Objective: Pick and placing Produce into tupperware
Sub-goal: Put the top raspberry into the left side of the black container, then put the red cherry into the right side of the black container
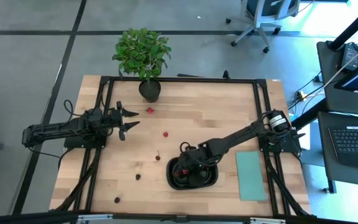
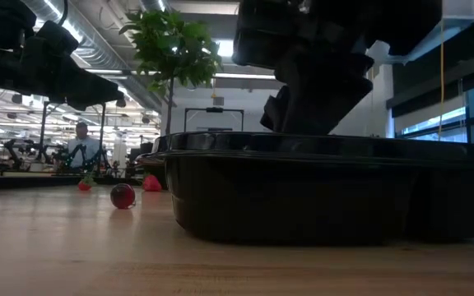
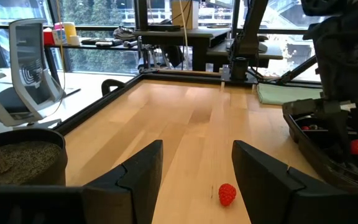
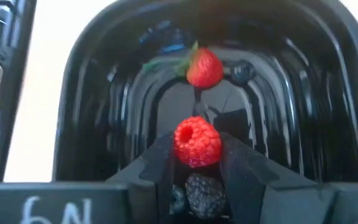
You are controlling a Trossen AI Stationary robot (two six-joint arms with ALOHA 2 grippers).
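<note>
1. Right gripper (image 4: 196,163) inside the tupperware (image 1: 192,182), fingers clamped on a red raspberry (image 4: 197,141); strawberry (image 4: 202,67) lies just beyond it.
2. Loose berries (image 1: 165,134) on table, left of the tupperware.
3. Left gripper (image 1: 130,121) hovers far left, fingers apart, empty.

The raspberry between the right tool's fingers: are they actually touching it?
Touching. The right wrist view shows the raspberry pinched between both fingers, no gap, over the tupperware.
</note>
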